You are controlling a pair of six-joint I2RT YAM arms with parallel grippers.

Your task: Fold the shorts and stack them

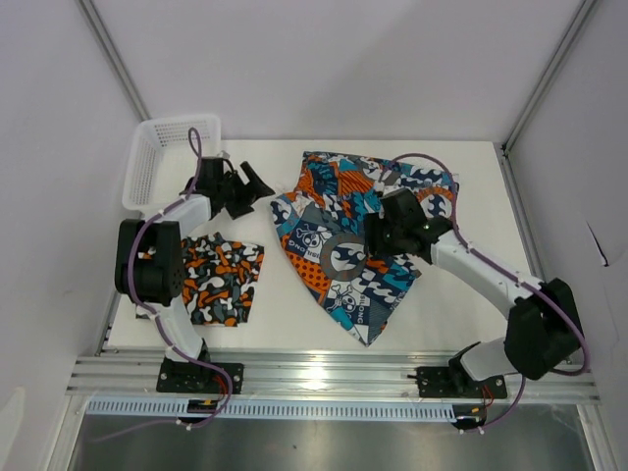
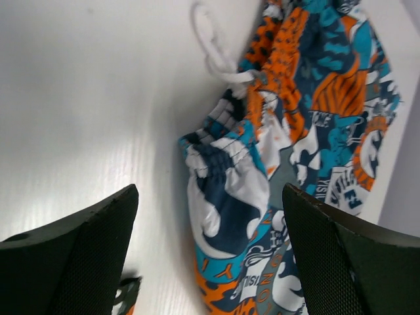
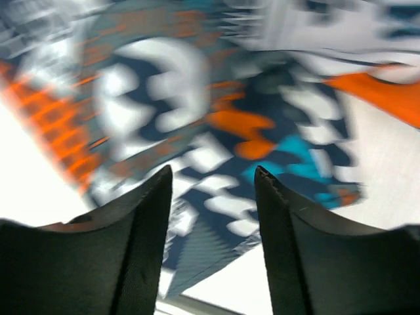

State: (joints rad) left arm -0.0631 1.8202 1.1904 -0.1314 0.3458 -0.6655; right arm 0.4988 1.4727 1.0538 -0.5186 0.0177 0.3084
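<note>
Here, outside the basket (image 1: 137, 179) on the counter (image 1: 446, 309): camouflage shorts (image 1: 221, 278) near it, graphic shorts (image 1: 324, 235) farther right. Left end effector (image 2: 210, 191) and right end effector (image 3: 213, 172) released.

The folded shorts (image 1: 221, 278) lie at the near left of the desk (image 1: 285, 314). The spread-out shorts (image 1: 334, 211) lie to their right, apart from them, reaching from the near middle toward the far edge. The basket (image 1: 147, 162) sits at the far left corner, behind the folded shorts. The left gripper (image 1: 257, 186) is between the basket and the spread-out shorts. The right gripper (image 1: 378, 235) is over the spread-out shorts.
</note>
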